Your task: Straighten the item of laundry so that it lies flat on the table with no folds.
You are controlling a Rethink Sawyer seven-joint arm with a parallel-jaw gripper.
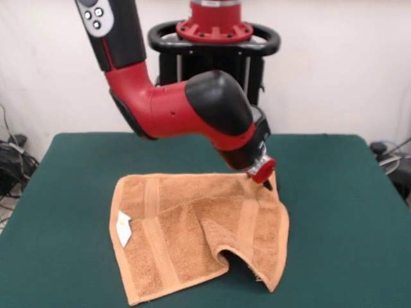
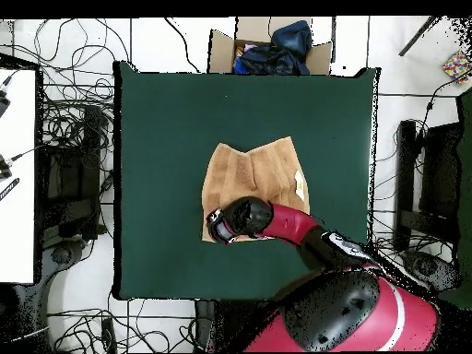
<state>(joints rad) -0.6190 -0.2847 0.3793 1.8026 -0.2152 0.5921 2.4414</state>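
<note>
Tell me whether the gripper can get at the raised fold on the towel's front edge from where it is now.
Probably yes. The gripper sits at the towel's far right corner, and the raised fold lies at the near edge with nothing between but towel.

Orange-tan terry towel [image 1: 186,237] [image 2: 258,171] lies mid-table [image 1: 340,212] [image 2: 166,138], mostly spread. Woven bands run near its ends. White tag at left edge in front view. Near right portion humped up, a fold open underneath.

bare table [image 1: 334,212] all round towel [image 1: 186,237]; arm [image 1: 192,109] overhangs its far corner
</note>
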